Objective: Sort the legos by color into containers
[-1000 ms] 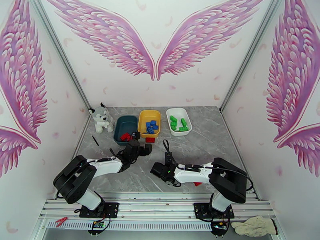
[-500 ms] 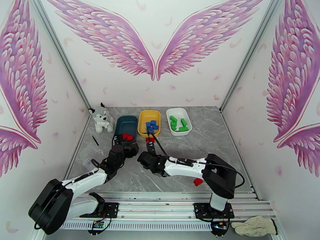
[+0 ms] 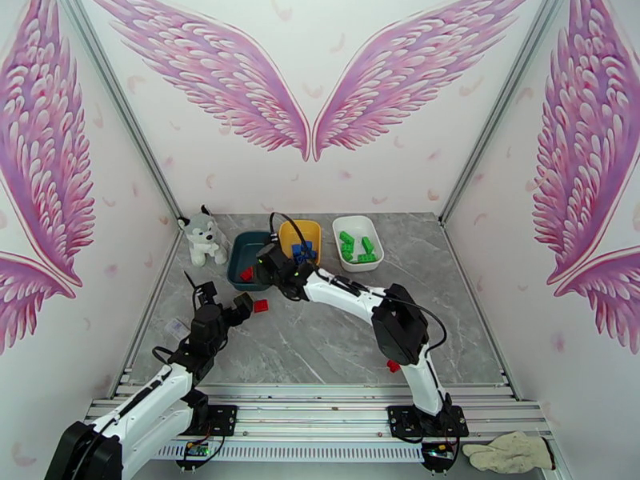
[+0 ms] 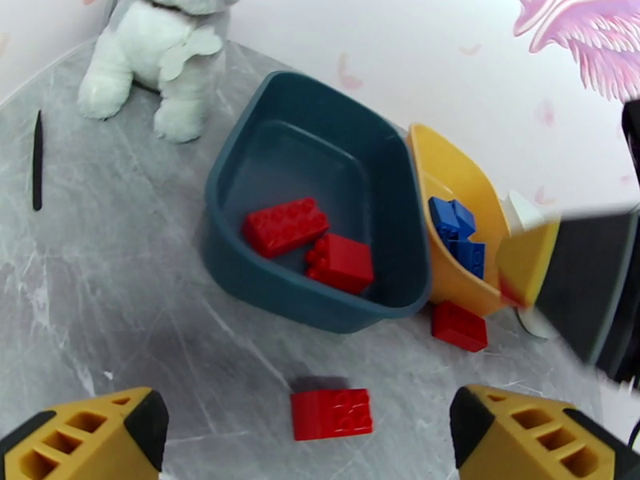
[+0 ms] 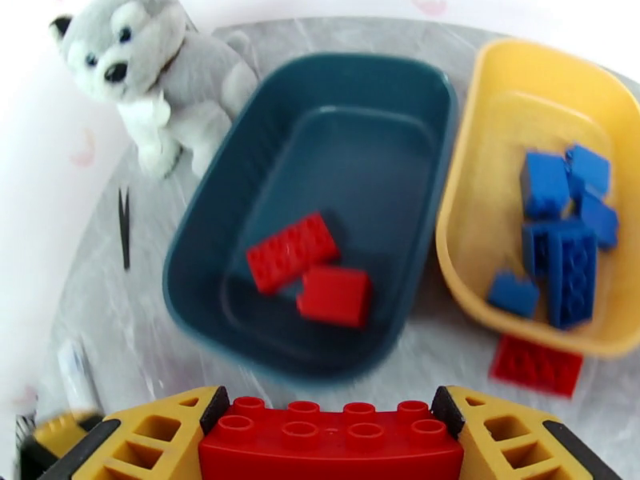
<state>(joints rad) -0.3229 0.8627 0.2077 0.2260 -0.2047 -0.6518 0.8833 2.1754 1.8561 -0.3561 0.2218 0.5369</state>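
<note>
Wide apart and empty, the jaws of my left gripper (image 3: 232,304) hang low over the grey marbled table (image 3: 336,338) in the top external view, with a small red studded plastic brick (image 3: 261,306) lying on the table just beyond them. My right gripper (image 3: 268,264) reaches to the near right corner of the dark teal plastic tray (image 3: 240,248). To that tray's right stand the yellow plastic tray (image 3: 286,234) holding blue bricks (image 3: 302,251) and the white plastic tray (image 3: 342,232) holding green bricks (image 3: 357,248). A grey-white plush husky (image 3: 202,238) sits to its left. From my left wrist, my yellow fingertips (image 4: 96,434) stand at the two bottom corners. The small brick lies flat between them and a little ahead, touching neither. Two red bricks (image 4: 286,226) rest in the teal tray, and another red brick (image 4: 459,326) lies on the table just beside the yellow tray's near end. From my right wrist, my jaws are clamped on the ends of a long red brick (image 5: 332,454), held above the table at the teal tray's near rim.
</note>
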